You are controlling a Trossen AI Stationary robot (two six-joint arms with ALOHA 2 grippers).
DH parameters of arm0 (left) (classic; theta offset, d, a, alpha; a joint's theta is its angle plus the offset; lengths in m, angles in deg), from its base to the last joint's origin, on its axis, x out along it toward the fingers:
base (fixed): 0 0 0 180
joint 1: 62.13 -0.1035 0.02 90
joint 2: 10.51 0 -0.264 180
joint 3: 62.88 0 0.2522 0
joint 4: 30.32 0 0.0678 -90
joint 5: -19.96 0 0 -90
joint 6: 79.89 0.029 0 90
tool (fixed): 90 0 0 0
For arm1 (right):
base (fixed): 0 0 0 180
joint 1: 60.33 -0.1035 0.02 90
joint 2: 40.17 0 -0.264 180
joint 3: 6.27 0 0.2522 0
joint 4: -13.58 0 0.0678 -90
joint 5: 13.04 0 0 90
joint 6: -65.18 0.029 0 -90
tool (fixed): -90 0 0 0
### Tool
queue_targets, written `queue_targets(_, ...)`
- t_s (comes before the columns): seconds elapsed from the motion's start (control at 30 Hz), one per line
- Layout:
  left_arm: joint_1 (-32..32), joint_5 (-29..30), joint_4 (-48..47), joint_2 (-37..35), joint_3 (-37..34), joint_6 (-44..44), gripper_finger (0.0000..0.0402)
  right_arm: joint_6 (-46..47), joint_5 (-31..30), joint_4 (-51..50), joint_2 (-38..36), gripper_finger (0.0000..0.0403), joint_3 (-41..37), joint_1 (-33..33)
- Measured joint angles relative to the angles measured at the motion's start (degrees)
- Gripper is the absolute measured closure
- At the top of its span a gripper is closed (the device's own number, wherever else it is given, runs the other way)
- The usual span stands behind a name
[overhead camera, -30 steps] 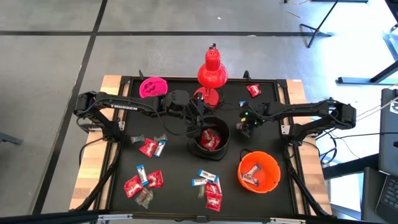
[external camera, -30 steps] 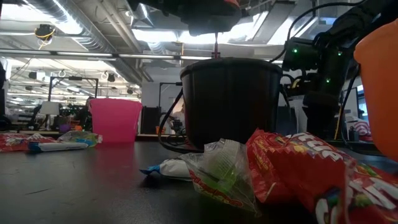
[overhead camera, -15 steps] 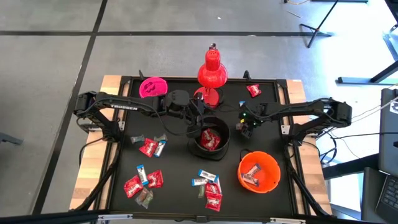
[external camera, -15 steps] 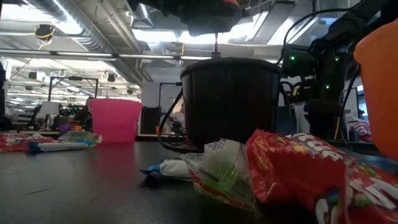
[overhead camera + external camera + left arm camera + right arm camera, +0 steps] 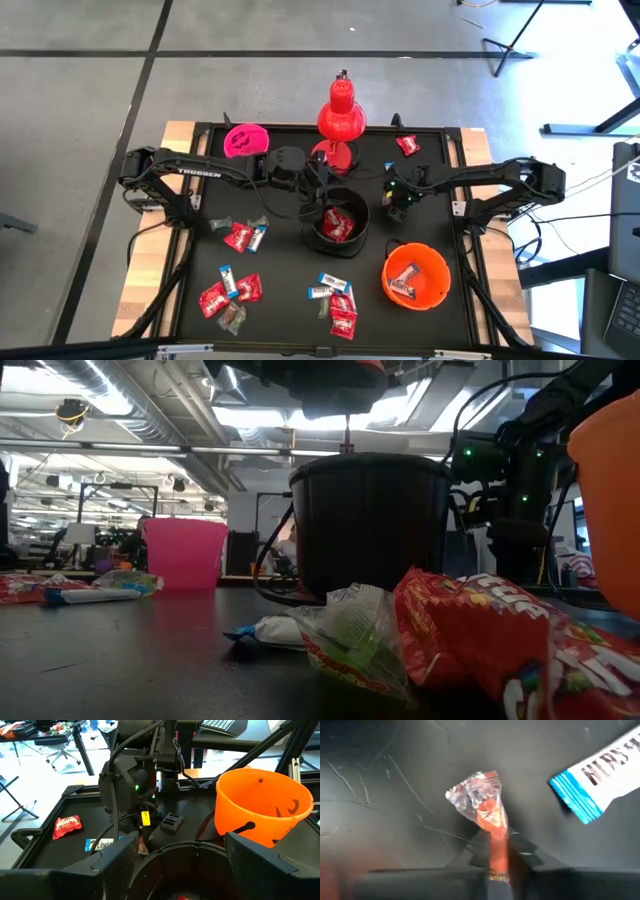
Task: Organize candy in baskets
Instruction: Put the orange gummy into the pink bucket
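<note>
My right gripper (image 5: 398, 207) stands right of the black basket (image 5: 312, 235), pointing down at the table and shut on a red candy (image 5: 490, 815). A white-and-blue candy (image 5: 600, 777) lies beside it. My left gripper (image 5: 181, 841) hangs open over the black basket's mouth, which holds red candy (image 5: 338, 224). The orange basket (image 5: 440, 262) at the near right holds a few candies. The pink basket (image 5: 246, 140) stands at the far left. More candy lies in clusters on the table's near left (image 5: 230, 292) and near middle (image 5: 335, 300). My right gripper pinches the red candy's wrapper body (image 5: 495, 837) between its two fingers, coming from above and pointing down. The crinkled clear wrapper end (image 5: 472, 790) sticks out past the fingertips, close to the black table top. I cannot tell whether the candy is lifted.
A red desk lamp (image 5: 341, 118) stands at the far middle, behind the black basket. One red candy (image 5: 407, 146) lies at the far right. More candy (image 5: 240, 236) lies left of the black basket. Wooden table edges (image 5: 170, 160) frame the black mat.
My right gripper has shifted slightly where it stands right of the black basket; the low view shows its wrist moved a little. The baskets and the loose candy on the table have stayed in place.
</note>
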Motion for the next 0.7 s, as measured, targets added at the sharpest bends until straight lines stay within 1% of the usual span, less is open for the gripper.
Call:
queue_targets(0.07,0.0,0.0,0.0,0.0,0.0,-0.1,0.0117,0.4,0.0,-1.5,-1.6,0.0392,0.3,0.0)
queue_targets(0.2,0.4,0.0,0.0,0.0,0.0,-0.1,0.0117,2.1,0.1,-3.9,-5.8,0.0374,1.0,0.0)
queue_targets(0.27,0.6,0.0,0.0,0.0,0.0,-0.1,0.0117,3.0,0.3,-5.7,-8.3,0.0374,1.2,0.0)
queue_targets(0.43,0.7,0.1,0.0,0.0,0.0,-0.1,0.0117,4.7,1.4,-6.6,-15.7,0.0397,2.7,0.0)
queue_targets(0.57,0.7,0.2,0.1,0.0,0.0,0.0,0.0117,6.7,3.5,-4.5,-21.4,0.0389,5.0,0.0)
queue_targets(0.7,0.7,3.0,1.1,0.0,0.0,1.0,0.0117,7.4,6.9,3.0,-25.6,0.0391,5.5,0.0)
